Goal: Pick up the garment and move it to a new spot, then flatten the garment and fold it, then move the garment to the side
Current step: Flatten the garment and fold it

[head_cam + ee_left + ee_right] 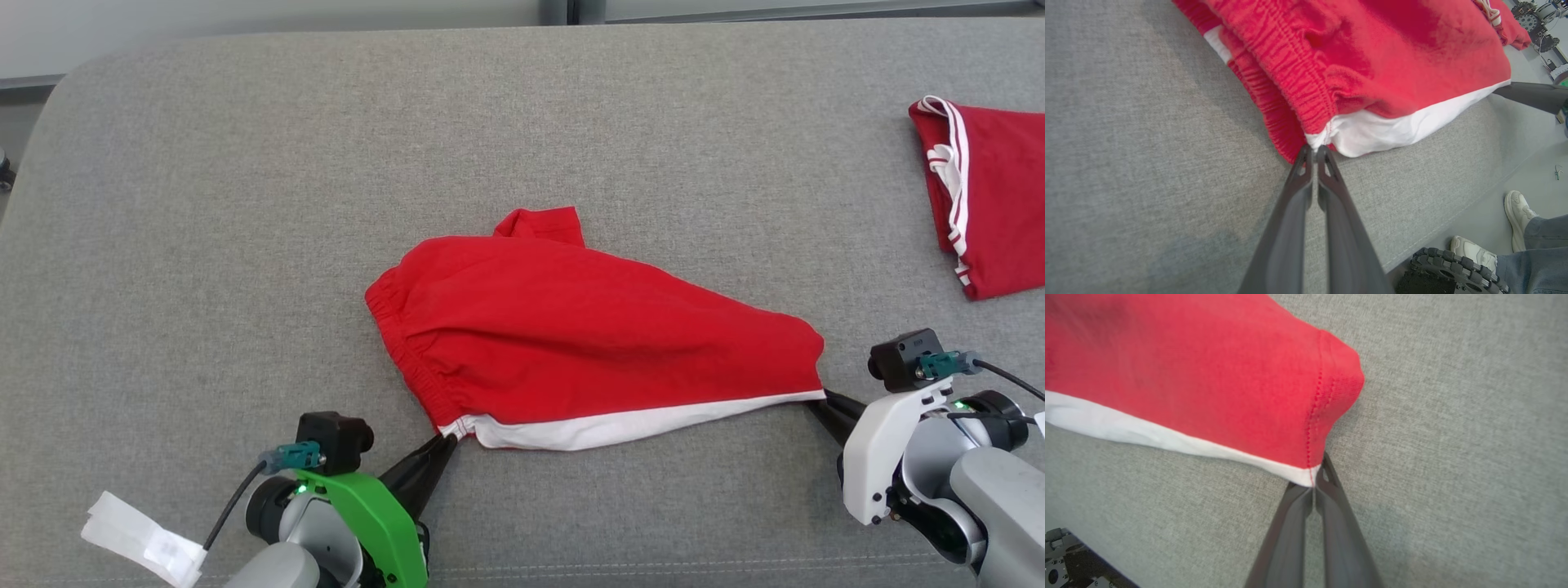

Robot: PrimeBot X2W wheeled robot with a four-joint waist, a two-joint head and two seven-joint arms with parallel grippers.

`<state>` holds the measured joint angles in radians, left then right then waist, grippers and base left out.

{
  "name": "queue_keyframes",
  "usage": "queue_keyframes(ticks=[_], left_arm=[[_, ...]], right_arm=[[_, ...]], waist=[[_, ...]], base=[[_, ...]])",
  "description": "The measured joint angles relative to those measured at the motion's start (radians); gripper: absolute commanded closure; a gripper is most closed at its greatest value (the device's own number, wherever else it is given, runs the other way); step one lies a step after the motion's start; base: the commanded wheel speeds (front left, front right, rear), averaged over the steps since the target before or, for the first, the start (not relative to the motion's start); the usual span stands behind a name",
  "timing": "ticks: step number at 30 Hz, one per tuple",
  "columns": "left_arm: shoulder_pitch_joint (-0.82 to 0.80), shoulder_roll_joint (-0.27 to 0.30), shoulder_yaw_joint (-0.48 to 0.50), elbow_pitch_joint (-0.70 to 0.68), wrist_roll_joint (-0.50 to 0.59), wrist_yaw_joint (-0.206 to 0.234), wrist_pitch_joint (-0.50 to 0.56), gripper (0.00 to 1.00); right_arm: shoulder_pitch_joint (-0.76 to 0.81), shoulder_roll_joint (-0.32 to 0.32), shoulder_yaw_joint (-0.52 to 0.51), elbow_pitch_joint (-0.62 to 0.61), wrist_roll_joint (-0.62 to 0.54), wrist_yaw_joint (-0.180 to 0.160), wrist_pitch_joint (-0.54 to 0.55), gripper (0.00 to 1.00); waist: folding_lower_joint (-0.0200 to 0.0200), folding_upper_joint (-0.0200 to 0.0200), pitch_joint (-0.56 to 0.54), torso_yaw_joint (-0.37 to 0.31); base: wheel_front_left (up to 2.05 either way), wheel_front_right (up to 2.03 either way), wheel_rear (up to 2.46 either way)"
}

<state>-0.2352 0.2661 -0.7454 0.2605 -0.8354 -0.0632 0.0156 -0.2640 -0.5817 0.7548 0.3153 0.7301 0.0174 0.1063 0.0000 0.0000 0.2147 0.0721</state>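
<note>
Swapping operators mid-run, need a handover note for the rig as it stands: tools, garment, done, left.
Left tool: shut on the red garment at its waistband corner.
Right tool: shut on the hem corner of the same near edge.
Garment lies mid grey cushion, with the near edge stretched between the tools and the rest bunched, not flat.
Done: both corners gripped.
Left: flatten, fold, move aside.
Second red garment sits at far right.
</note>
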Motion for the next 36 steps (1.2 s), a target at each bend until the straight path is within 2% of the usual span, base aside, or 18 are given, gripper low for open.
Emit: queue_keyframes(ticks=[8, 12, 19, 27, 32, 35, 36], left_arm=[[-0.005, 0.001, 0.0, -0.015, -0.013, -0.02, 0.001, 1.0], [-0.018, 0.026, 0.004, -0.051, -0.039, -0.035, 0.028, 1.0], [-0.128, 0.221, 0.042, -0.19, -0.074, -0.053, 0.159, 1.0], [-0.185, 0.376, 0.106, -0.415, -0.235, -0.057, 0.332, 1.0], [-0.185, 0.453, 0.154, -0.588, -0.352, -0.061, 0.404, 1.0], [-0.185, 0.499, 0.204, -0.685, -0.418, -0.061, 0.429, 1.0], [-0.185, 0.529, 0.24, -0.744, -0.467, -0.061, 0.449, 1.0]], right_arm=[[-0.009, 0.0, 0.0, -0.002, 0.003, 0.01, 0.008, 1.0], [-0.035, -0.007, 0.0, -0.025, 0.018, 0.031, 0.029, 1.0], [-0.153, -0.049, -0.052, -0.13, 0.108, 0.071, 0.112, 1.0], [-0.161, -0.113, -0.145, -0.298, 0.373, 0.084, 0.246, 1.0], [-0.086, -0.131, -0.254, -0.478, 0.574, 0.088, 0.232, 1.0], [-0.064, -0.177, -0.335, -0.575, 0.632, 0.088, 0.203, 1.0], [-0.049, -0.212, -0.385, -0.632, 0.659, 0.087, 0.193, 1.0]], waist=[[0.0, 0.0, -0.003, -0.001], [0.0, 0.0, -0.007, -0.003], [0.0, 0.0, -0.035, -0.015], [0.0, 0.0, -0.09, -0.032], [0.0, 0.0, -0.127, -0.051], [0.0, 0.0, -0.152, -0.066], [0.0, 0.0, -0.169, -0.077]], base=[[0.0, 0.0, 0.0], [0.0, 0.0, 0.0], [0.0, 0.0, 0.0], [0.0, 0.0, 0.0], [0.0, 0.0, 0.0], [0.0, 0.0, 0.0], [0.0, 0.0, 0.0]])
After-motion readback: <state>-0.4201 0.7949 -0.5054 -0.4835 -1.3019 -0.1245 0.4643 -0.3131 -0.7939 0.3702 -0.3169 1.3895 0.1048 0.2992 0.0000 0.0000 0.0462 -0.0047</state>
